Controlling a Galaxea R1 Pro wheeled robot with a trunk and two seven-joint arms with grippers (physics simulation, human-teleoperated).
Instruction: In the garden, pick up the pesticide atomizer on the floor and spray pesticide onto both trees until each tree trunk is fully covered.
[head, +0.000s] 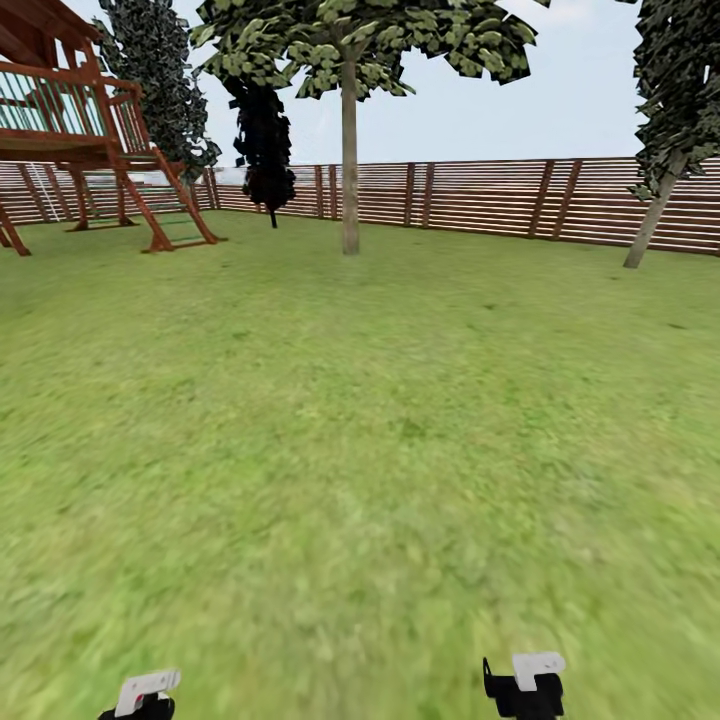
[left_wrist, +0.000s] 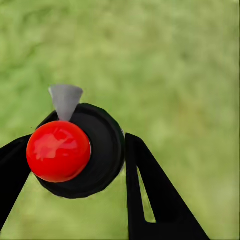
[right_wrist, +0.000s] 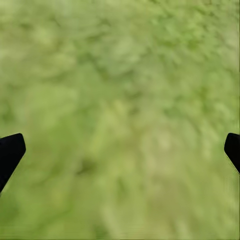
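Atomizer (left_wrist: 75, 150) clamped between left fingers (left_wrist: 150, 190); right fingers (right_wrist: 10, 152) spread wide, empty; no writing.

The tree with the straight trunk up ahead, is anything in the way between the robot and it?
Nothing visible blocks the way. Open grass lawn runs from the left gripper, which grips the sprayer, to the tree trunk by the fence. The wooden play structure stands off to the left.

Red-capped black atomizer (left_wrist: 75, 152) clamped between left jaws, 2 bare-trunked trees (head: 349, 150) (head: 655, 210) upright by fence
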